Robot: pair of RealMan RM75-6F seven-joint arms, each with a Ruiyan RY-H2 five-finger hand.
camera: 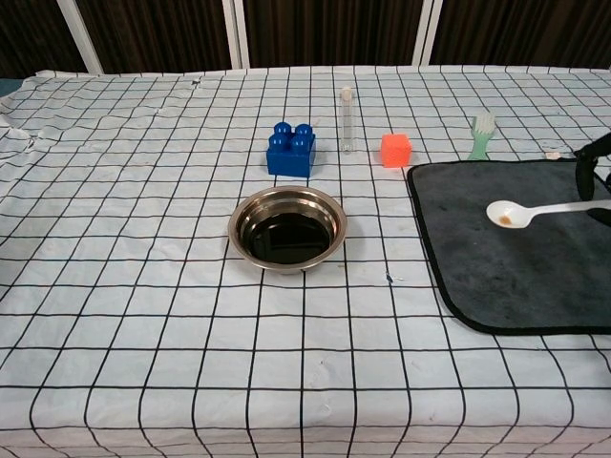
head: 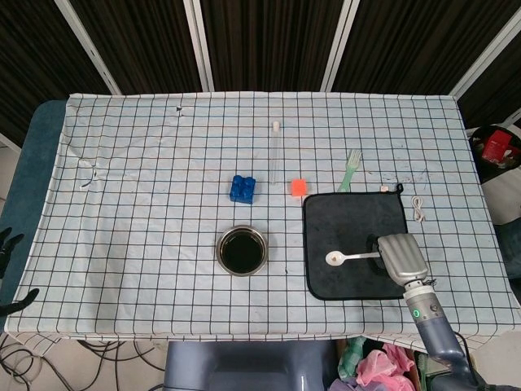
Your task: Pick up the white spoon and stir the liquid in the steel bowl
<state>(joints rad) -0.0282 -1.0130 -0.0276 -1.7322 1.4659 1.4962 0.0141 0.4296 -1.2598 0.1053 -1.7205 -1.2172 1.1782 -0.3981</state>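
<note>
The white spoon (head: pixel 347 258) (camera: pixel 535 211) hangs in the air above the dark grey mat (head: pixel 350 220) (camera: pixel 496 258), its bowl pointing left. My right hand (head: pixel 402 257) (camera: pixel 594 177) grips the handle end at the mat's right side. The steel bowl (head: pixel 242 250) (camera: pixel 287 228) with dark liquid stands on the checked cloth, well to the left of the spoon. At the far left edge of the head view only dark fingertips of my left hand (head: pixel 10 269) show, off the table; their state is unclear.
A blue brick (head: pixel 242 188) (camera: pixel 291 149), an orange cube (head: pixel 298 187) (camera: pixel 395 150) and a clear tube (head: pixel 276 147) (camera: pixel 347 119) lie behind the bowl. A green fork (head: pixel 352 169) (camera: pixel 482 135) lies behind the mat, a small white cable (head: pixel 418 208) to its right.
</note>
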